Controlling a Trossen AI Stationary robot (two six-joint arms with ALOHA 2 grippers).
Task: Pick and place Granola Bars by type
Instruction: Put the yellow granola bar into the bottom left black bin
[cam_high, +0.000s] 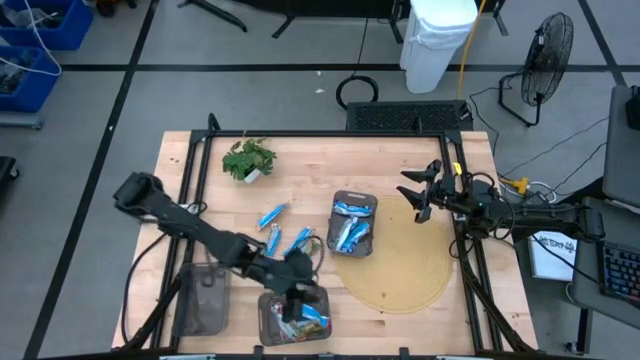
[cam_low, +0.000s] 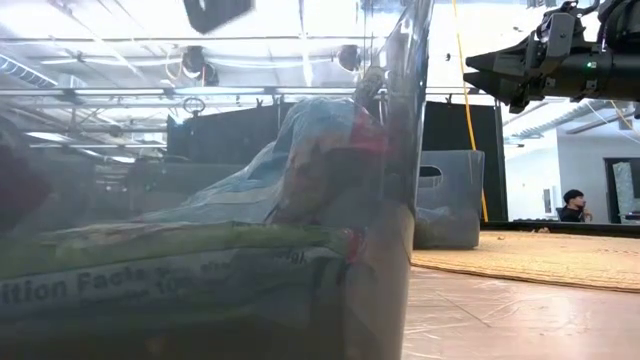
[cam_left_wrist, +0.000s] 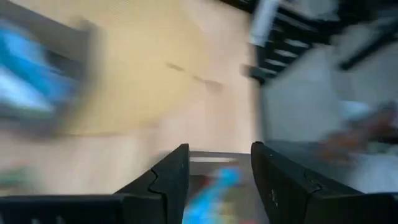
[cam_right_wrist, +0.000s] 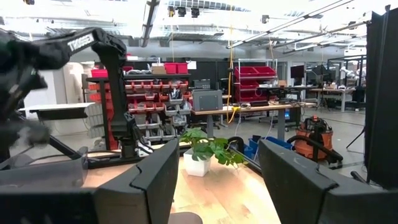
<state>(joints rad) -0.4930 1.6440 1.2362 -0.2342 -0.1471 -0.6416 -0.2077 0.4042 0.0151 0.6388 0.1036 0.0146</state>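
Left gripper (cam_high: 298, 296) hovers over the near tray (cam_high: 268, 318), fingers spread, nothing held; a blue bar (cam_left_wrist: 214, 190) lies directly beneath. We'd descend straight, centred lengthwise, clear of the walls.

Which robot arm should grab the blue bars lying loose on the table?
Probably the left. Its gripper hovers over the front tray, close to the loose blue bars. The right gripper waits farther away, by the table's right edge.

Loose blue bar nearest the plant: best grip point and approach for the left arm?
Take that blue bar across its narrow middle, coming straight down. It lies flat and slanted on bare wood, apart from the other loose bars, so turn the fingers to span its short sides. The left gripper is over the front tray.
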